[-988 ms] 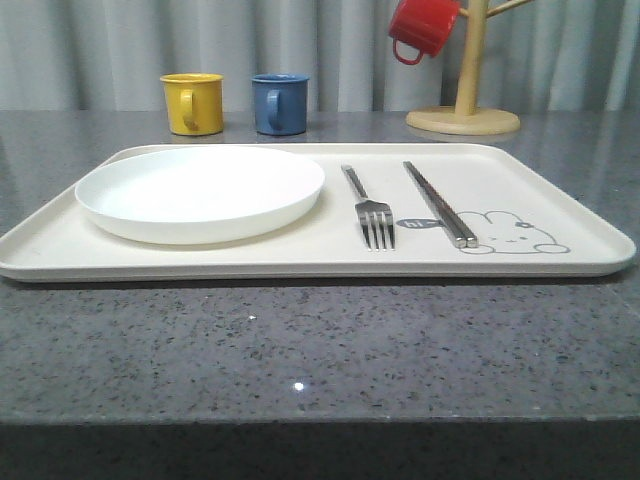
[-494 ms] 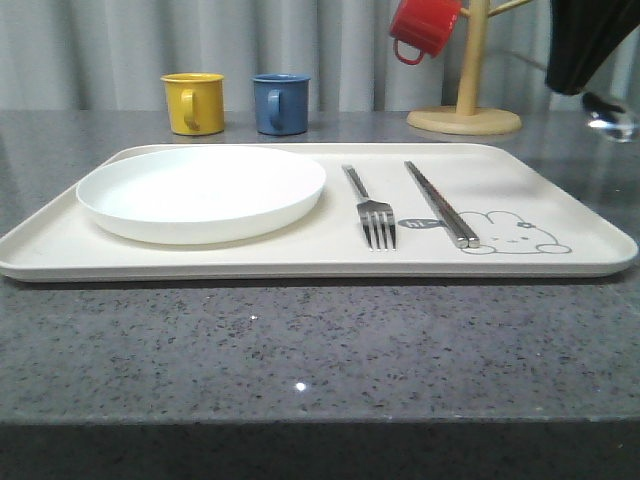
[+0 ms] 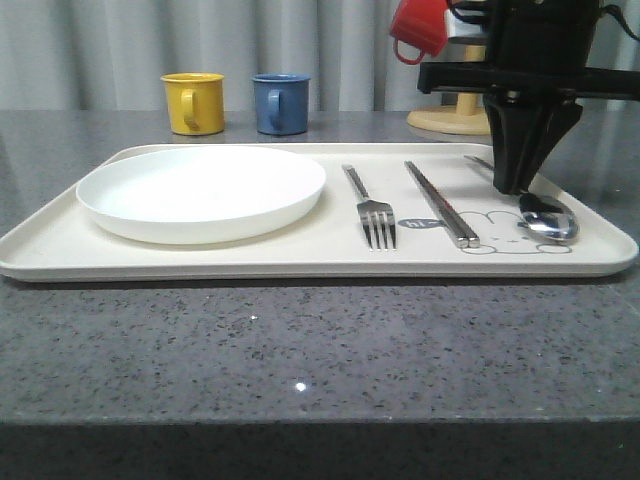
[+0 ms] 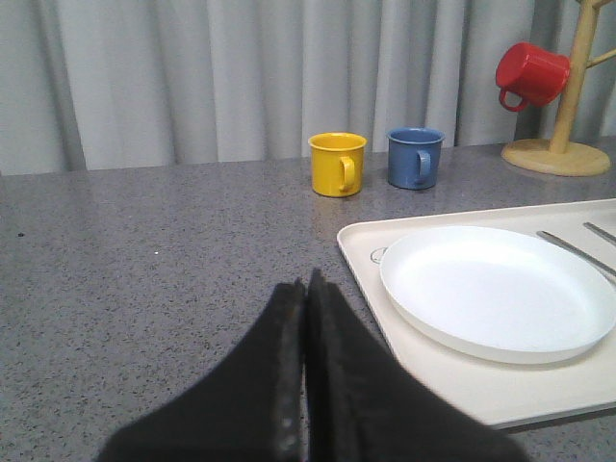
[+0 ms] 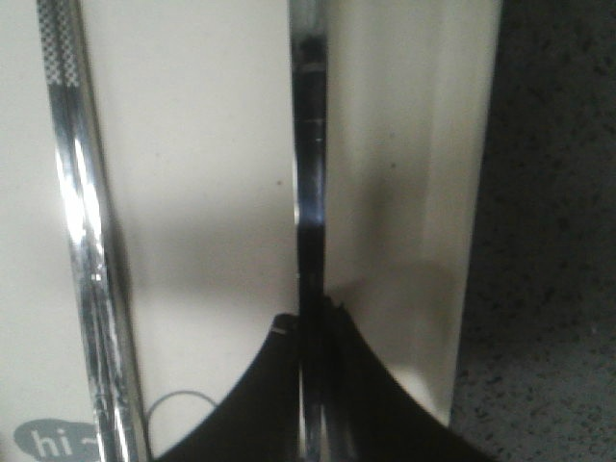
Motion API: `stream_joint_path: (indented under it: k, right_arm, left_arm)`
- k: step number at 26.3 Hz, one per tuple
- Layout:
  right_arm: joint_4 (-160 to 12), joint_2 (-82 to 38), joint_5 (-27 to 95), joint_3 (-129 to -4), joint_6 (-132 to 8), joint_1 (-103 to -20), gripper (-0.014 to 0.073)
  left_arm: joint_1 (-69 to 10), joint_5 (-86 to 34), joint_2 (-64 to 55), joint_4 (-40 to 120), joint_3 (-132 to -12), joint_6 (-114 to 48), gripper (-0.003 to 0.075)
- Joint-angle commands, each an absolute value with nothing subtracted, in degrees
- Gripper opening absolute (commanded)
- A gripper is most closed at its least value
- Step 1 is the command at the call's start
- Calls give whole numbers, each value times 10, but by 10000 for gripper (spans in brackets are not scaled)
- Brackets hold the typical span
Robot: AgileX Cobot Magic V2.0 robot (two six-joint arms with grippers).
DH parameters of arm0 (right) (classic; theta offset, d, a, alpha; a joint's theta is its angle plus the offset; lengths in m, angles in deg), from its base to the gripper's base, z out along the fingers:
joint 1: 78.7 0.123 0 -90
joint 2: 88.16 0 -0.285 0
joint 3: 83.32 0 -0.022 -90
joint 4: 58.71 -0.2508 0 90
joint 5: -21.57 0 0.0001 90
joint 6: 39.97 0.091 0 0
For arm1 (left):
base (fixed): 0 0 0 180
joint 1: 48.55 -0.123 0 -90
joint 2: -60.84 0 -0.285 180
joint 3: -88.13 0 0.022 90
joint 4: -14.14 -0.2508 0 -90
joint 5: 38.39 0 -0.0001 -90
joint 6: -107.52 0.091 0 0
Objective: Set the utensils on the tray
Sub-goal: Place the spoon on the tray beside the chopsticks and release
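Note:
The cream tray (image 3: 300,262) lies on the grey table. On it, a fork (image 3: 372,210) and a pair of chopsticks (image 3: 438,203) lie side by side right of the plate. My right gripper (image 3: 515,185) hangs over the tray's right end, shut on the spoon's handle (image 5: 310,173). The spoon's bowl (image 3: 548,218) is down on the rabbit drawing near the right rim. In the right wrist view the gripper (image 5: 313,318) pinches the handle, with the chopsticks (image 5: 82,241) alongside. My left gripper (image 4: 306,284) is shut and empty, above bare table beside the tray's left end (image 4: 361,252).
A round white plate (image 3: 200,190) fills the tray's left half. Behind the tray stand a yellow mug (image 3: 192,102) and a blue mug (image 3: 279,103). A red mug (image 3: 420,25) hangs on a wooden mug tree (image 3: 463,115) at the back right.
My right arm has come in from the upper right carrying the spoon and lowered it onto the tray's right end. Fork, chopsticks and plate have not moved.

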State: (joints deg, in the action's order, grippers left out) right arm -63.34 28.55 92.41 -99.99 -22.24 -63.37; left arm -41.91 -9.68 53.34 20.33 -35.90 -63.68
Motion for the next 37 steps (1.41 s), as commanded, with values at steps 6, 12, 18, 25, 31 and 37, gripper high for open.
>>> stream_joint_path:
  k: [6,12,18,25,31,37]
  right_arm:
    - [-629,262,980,-1018,-220,-635,223]
    - [-629,239,980,-1042,-221,-635,366]
    - [-629,155,980,-1077,-279,-635,321]
    - [-624,25,963,-1030,-327,-635,-74]
    - [-598,-102,860,-890,-327,-635,-74]
    - [-531,-285,646,-641,-327,-635,-74]
  left_arm:
    - [-421,-141,529,211,-374,-643,-18]
    - [-421,-141,529,211,-374,-643,-18]
    - [-421,-141,529,211,-374,-643,-18]
    - [-421,-141,529,211,-374,-643,-18]
    - [-421,-141,529,211,-374,-643,-18]
    - [-421,-141,529,211,-374,-643,-18]
